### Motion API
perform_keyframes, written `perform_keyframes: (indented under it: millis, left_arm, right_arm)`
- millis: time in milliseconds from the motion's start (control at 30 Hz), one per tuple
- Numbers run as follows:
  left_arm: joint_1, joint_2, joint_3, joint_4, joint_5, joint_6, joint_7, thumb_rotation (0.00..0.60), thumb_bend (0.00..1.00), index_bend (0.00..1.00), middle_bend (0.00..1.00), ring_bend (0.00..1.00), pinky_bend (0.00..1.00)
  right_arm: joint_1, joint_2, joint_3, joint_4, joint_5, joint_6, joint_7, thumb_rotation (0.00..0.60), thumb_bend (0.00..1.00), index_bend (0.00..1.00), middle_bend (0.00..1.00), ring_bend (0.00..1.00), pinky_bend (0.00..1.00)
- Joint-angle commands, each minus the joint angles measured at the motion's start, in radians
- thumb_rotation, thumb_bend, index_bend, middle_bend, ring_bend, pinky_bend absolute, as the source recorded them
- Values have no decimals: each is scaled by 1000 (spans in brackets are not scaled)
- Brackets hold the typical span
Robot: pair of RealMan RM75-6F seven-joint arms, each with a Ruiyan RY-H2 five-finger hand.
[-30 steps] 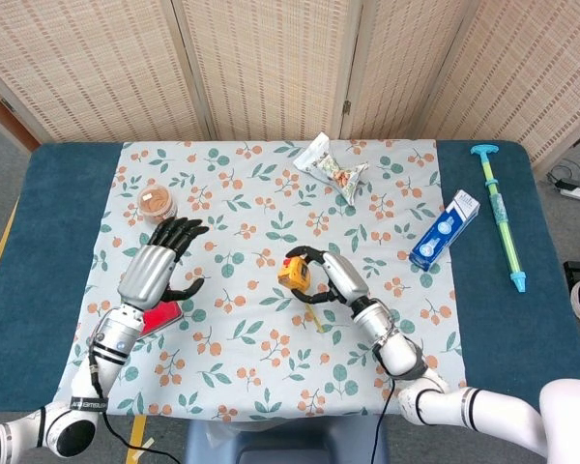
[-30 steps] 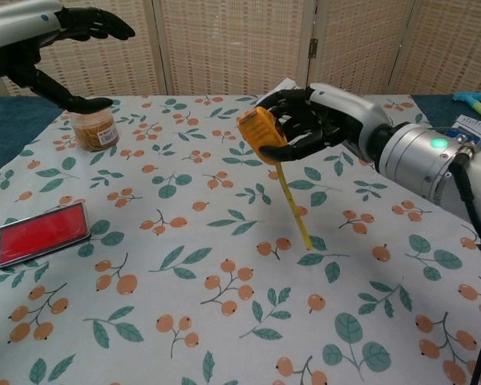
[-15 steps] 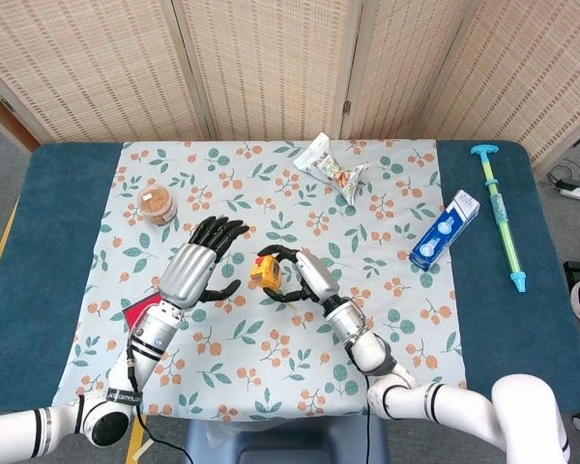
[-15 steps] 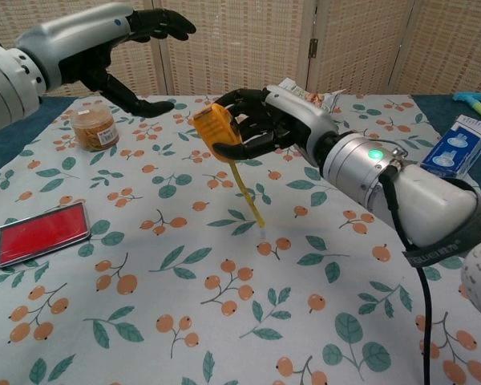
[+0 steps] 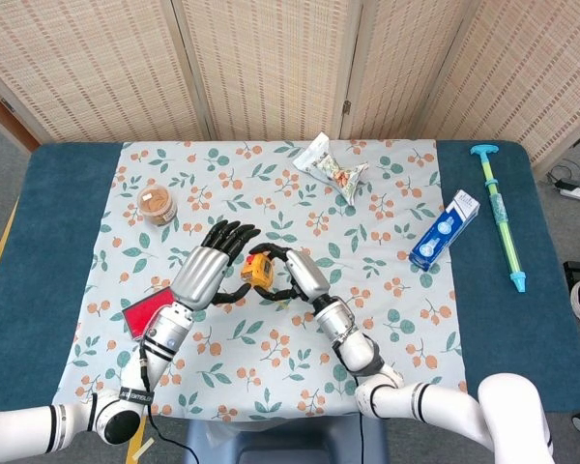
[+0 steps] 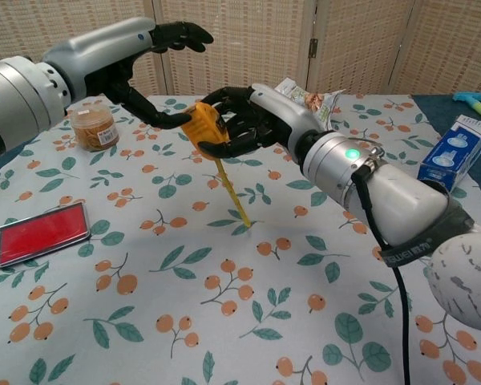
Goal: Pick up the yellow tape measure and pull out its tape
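My right hand (image 6: pixel 244 120) (image 5: pixel 295 274) grips the yellow tape measure (image 6: pixel 206 130) (image 5: pixel 258 271) and holds it above the middle of the floral cloth. A short length of yellow tape (image 6: pixel 231 193) hangs down from the case, its tip near the cloth. My left hand (image 6: pixel 156 68) (image 5: pixel 213 274) is just left of the case with its fingers spread. Its thumb reaches to the case's left side; I cannot tell whether it touches. The left hand holds nothing.
A small jar (image 6: pixel 94 128) (image 5: pixel 158 204) stands at the far left and a red flat case (image 6: pixel 40 233) (image 5: pixel 147 314) lies near the left front. A snack bag (image 5: pixel 331 168), a blue-white box (image 5: pixel 444 229) and a green pump (image 5: pixel 500 213) lie to the right.
My right hand has carried the tape measure leftward toward the left hand. My left hand has moved right and closer, its thumb now at the case.
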Motion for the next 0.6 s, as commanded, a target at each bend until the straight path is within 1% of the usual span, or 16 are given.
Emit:
perform_keyframes:
  millis: [33, 267, 600]
  left_arm:
    - [-7, -14, 3, 21, -8, 0, 3, 600, 359, 133, 126, 72, 0]
    - [-12, -25, 7, 49, -16, 8, 1, 600, 359, 135, 126, 72, 0]
    - [-10, -14, 10, 61, -25, 23, 9, 600, 359, 145, 126, 79, 0]
  right_arm:
    - [0, -6, 0, 4, 4, 4, -6, 600, 465, 573, 509, 442, 242]
    - [0, -10, -6, 3, 4, 4, -10, 600, 466, 573, 508, 441, 241]
    - [-10, 3, -16, -5, 2, 4, -3, 600, 465, 573, 507, 439, 241]
